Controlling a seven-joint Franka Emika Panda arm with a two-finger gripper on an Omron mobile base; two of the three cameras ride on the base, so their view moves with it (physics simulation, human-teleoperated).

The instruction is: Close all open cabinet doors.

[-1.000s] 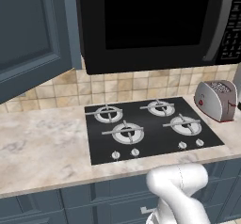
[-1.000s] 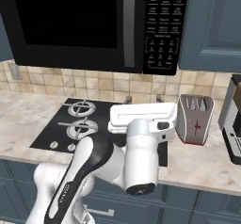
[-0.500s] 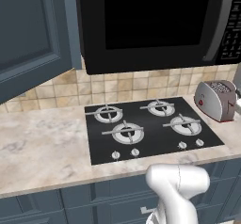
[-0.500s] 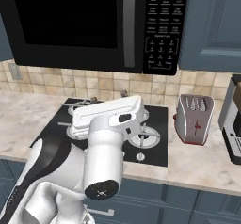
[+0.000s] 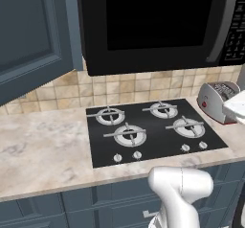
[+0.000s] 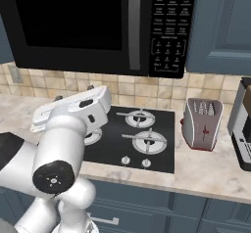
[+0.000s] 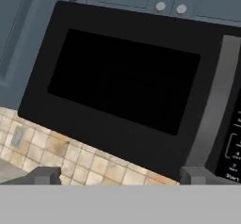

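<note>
At the upper left of the left base view, a slate-blue cabinet door (image 5: 33, 35) is seen swung out from the wall units, its recessed panel angled toward the camera and its lower edge hanging over the marble counter (image 5: 43, 150). So that one's open. In the hand view, part of the same door (image 7: 16, 35) is caught along the left edge, beside the microwave. Over in the right base view, another cabinet door (image 6: 220, 26) is seen at the upper right, flat against its unit, just beside the microwave's keypad. Two small upper doors with round knobs (image 7: 170, 7) are seen above the microwave in the hand view, both flush.

The glossy black microwave (image 5: 158, 26) is mounted right next to the open door, over a black four-burner cooktop (image 5: 150, 129) set into the counter. A tan tiled backsplash (image 5: 129, 85) runs behind it. A silver-and-red toaster (image 6: 202, 124) is parked right of the cooktop, with a dark appliance (image 6: 242, 124) cut off at the frame edge beside it.

The gripper (image 7: 115, 177) is pointed up at the microwave, its two finger tips (image 7: 44, 175) held wide apart with nothing between them, well clear of any door.
</note>
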